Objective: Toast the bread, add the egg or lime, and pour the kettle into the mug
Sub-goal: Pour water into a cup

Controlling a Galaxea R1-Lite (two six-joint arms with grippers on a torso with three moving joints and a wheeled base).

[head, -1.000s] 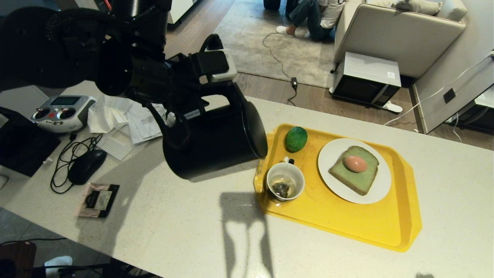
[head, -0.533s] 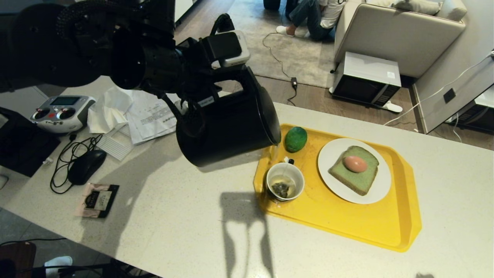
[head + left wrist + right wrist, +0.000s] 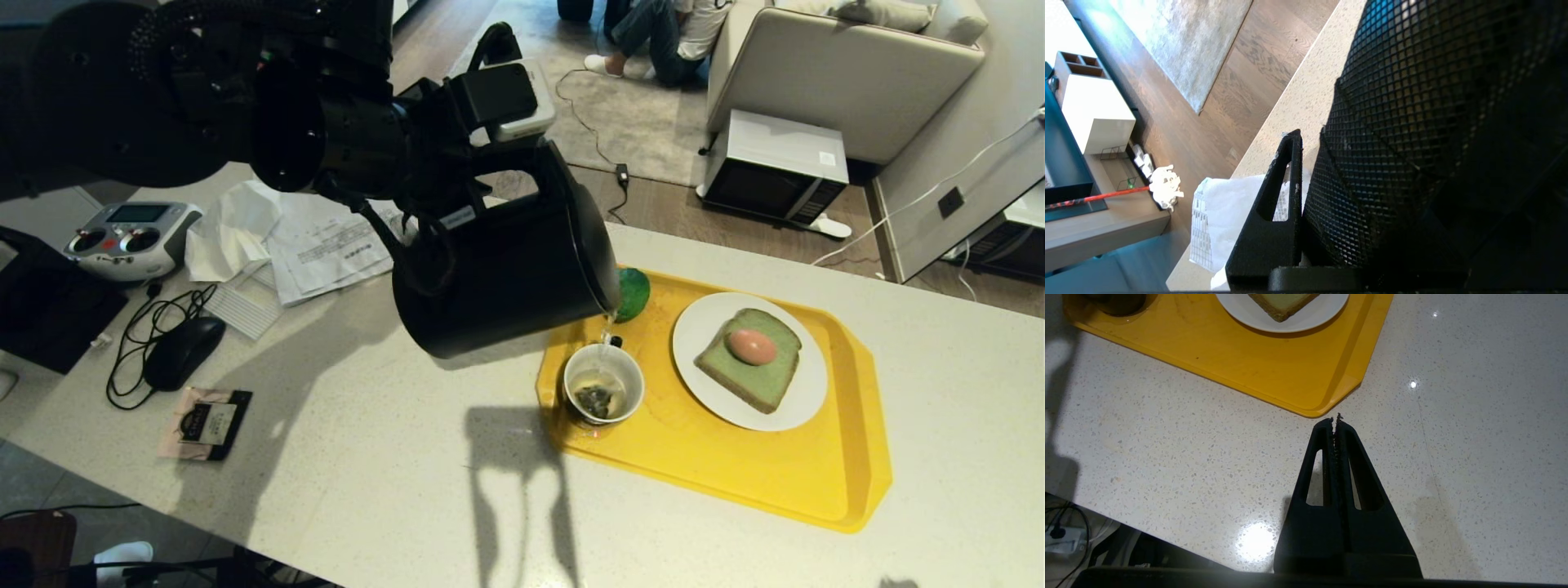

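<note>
Pouring step under way: the left end effector [image 3: 457,184], clamped on the handle of the kettle [image 3: 506,273], tips its spout over the mug [image 3: 602,394] just below on the tray [image 3: 735,465]. Next comes righting the kettle. Right end effector [image 3: 1336,421] pinched shut, empty.

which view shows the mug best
The head view: the mug stands whole on the yellow tray, with a tea bag inside, under the tilted kettle. The right wrist view catches only a dark edge of it; the left wrist view shows none.

Print on papers [image 3: 326,249], apparently too small to read
</note>
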